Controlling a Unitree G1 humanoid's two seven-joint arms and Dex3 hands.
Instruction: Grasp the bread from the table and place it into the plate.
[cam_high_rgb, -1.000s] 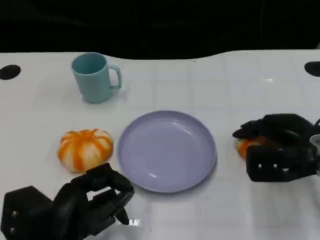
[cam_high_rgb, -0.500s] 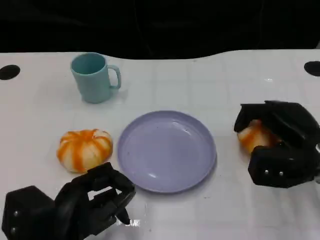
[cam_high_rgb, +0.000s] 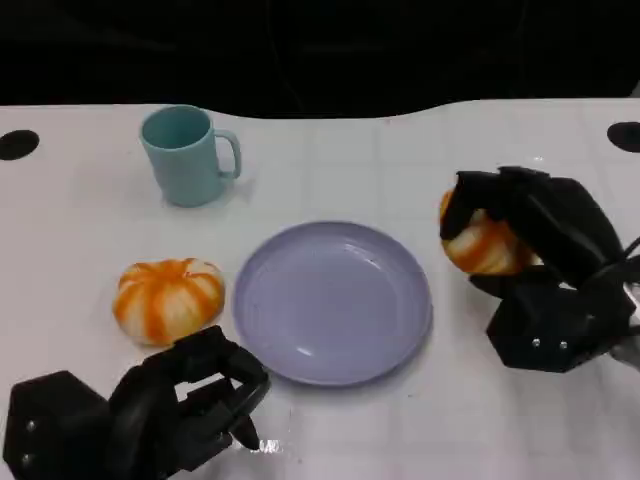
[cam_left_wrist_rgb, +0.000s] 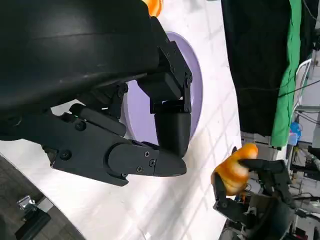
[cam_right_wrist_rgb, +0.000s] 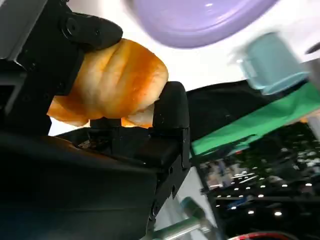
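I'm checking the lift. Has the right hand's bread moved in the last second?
Yes. The bread in the right hand has risen off the table, up and slightly toward the plate, which stays put.

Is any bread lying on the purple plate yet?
No: the plate is bare; one bread is in the right hand.

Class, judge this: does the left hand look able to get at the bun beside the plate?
Probably yes. The left hand holds nothing and sits just in front of the bun, with bare table around it; the plate lies to one side.
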